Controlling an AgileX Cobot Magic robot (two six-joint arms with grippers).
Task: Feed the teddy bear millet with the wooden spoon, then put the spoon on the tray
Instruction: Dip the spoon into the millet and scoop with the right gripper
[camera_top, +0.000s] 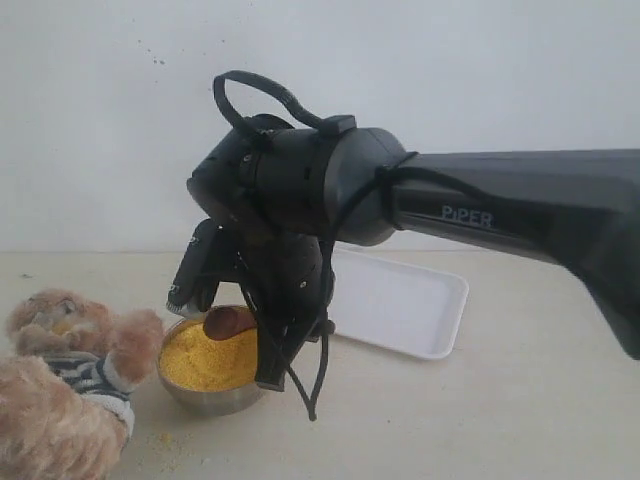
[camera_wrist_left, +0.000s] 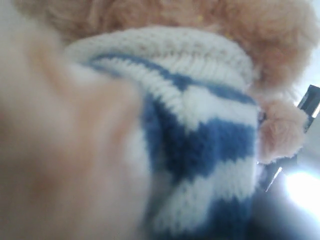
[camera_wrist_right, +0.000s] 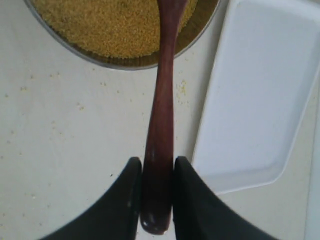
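Observation:
The teddy bear leans at the lower left of the exterior view, one paw beside the metal bowl. Its striped shirt fills the left wrist view so closely that the left gripper's fingers are hidden. The millet heaps the bowl. My right gripper has reached across to the bowl and is shut on the handle end of the wooden spoon. The spoon's oval end is held in the air over the bowl. The white tray lies empty right of the bowl.
The right arm stretches in from the right, above the tray. A black cable loop hangs from the wrist beside the bowl. Loose millet grains lie on the pale table near the bowl.

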